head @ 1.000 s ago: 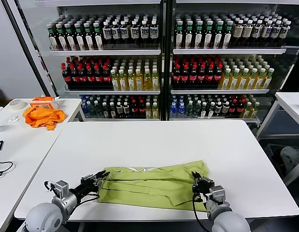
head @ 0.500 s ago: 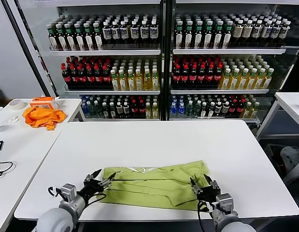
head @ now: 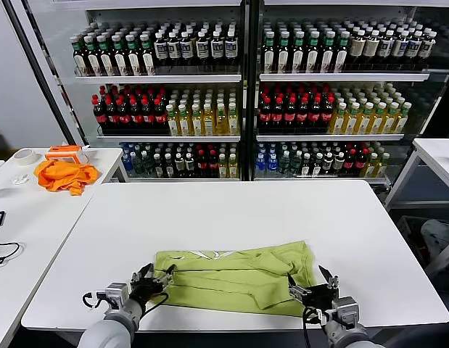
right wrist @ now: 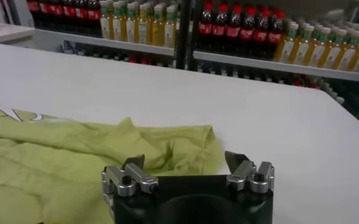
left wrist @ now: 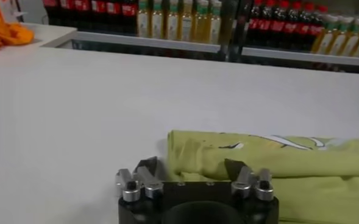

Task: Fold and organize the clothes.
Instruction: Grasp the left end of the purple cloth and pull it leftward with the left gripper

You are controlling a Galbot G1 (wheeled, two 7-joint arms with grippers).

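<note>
The lime-green T-shirt [head: 235, 279] lies folded into a long band across the near part of the white table [head: 231, 210]. It also shows in the left wrist view [left wrist: 277, 164] and the right wrist view [right wrist: 75, 152]. My left gripper [head: 155, 277] is open at the shirt's left end, low over the table, its jaws spread either side of the fabric edge [left wrist: 191, 165]. My right gripper [head: 311, 284] is open at the shirt's right end, with the fabric corner between the spread jaws [right wrist: 185, 161]. Neither holds the cloth.
A bright orange cloth [head: 63, 175], a tape roll [head: 24, 156] and an orange-white item [head: 64, 152] lie on the side table at left. Drink shelves [head: 242, 94] stand behind the table. Another white table [head: 438, 156] is at far right.
Both grippers have drawn back toward me along the table's near edge. They have opened and let go of the shirt's ends, which now rest flat.
</note>
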